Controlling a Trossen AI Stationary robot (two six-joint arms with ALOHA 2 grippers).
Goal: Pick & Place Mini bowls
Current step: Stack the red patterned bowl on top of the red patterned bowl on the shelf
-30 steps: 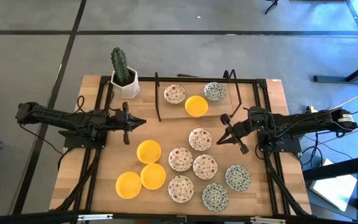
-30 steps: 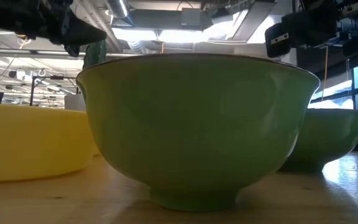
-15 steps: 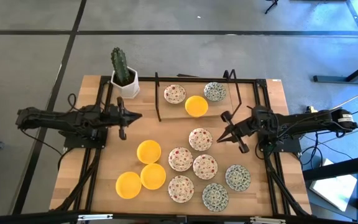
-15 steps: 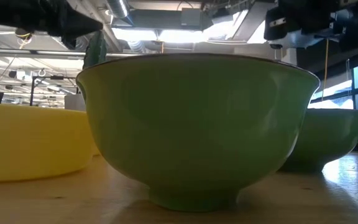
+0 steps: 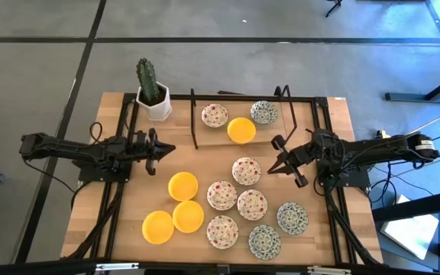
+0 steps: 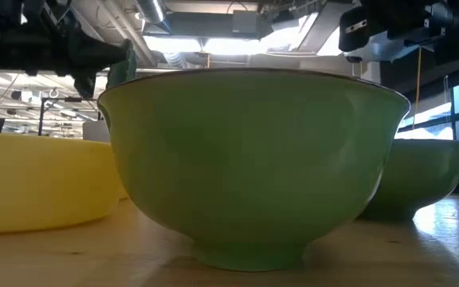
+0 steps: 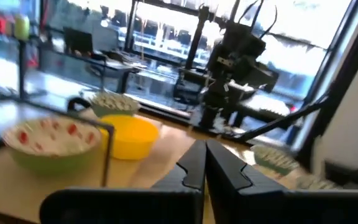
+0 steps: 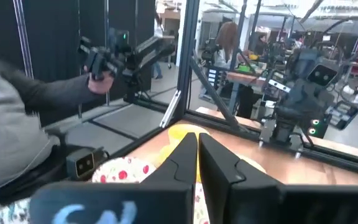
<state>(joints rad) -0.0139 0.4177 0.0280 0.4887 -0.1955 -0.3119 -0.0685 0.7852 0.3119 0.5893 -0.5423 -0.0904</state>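
Observation:
Mini bowls stand on their bases on the wooden table. Three are yellow, several are white with red speckles, and two are green-grey patterned, all on the near half. One of each kind sits at the far edge. My left gripper hangs shut at the table's left, clear of every bowl. My right gripper hangs shut just right of a red-speckled bowl, apart from it. Both wrist views show the fingers shut, with nothing between them.
A white pot with a cactus stands at the far left corner. A black metal frame rises around the far bowls. A green bowl fills the low view. A person's grey sleeve shows beyond the table.
My left gripper has sunk a little toward the table and rolled about its own axis, staying shut. My right gripper has tipped its fingers upward a little, also staying shut. No bowl has moved.

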